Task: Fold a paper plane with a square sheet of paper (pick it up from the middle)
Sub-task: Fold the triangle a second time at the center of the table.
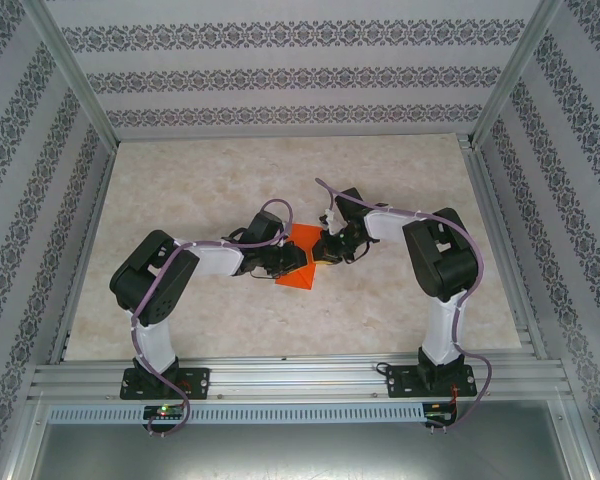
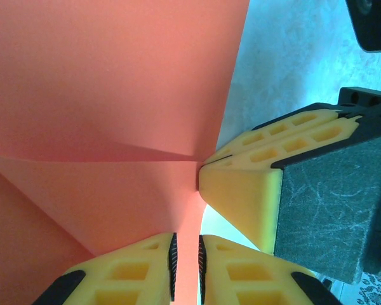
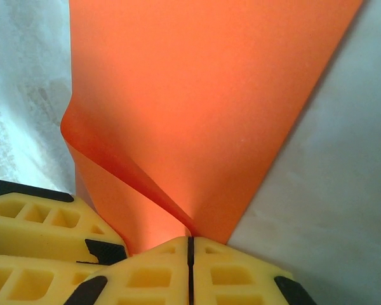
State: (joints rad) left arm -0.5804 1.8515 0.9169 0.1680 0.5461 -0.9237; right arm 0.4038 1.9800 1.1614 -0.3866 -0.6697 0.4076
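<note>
**Pinching of the sheet by the right jaws at mid-counter**

The sheet (image 1: pixel 298 277) is seen between the two arms over the middle of the counter (image 1: pixel 180 190), orange-red against the pale marbled surface. It is met from the left by the left jaws and from the right by the right jaws, which are set almost tip to tip.

In the left wrist view the left jaws are seen partly open at the sheet. A thin edge of paper is seen between the black pads (image 2: pixel 172 267) of the yellow fingers, and only a narrow slot is left between them. A crease is seen running across the sheet from the left, ending where a right finger (image 2: pixel 238 194) is pressed against the sheet's edge.

In the right wrist view the right jaws are pressed together, their tips meeting in a closed seam, and a fold of the sheet is nipped at that seam. From there the sheet is spread away from the camera, and its left side is curled over in a soft roll. The left fingers (image 3: pixel 32 225) are seen at lower left, close against that curled side.

Whether any part of the sheet is resting on the counter cannot be told.
</note>
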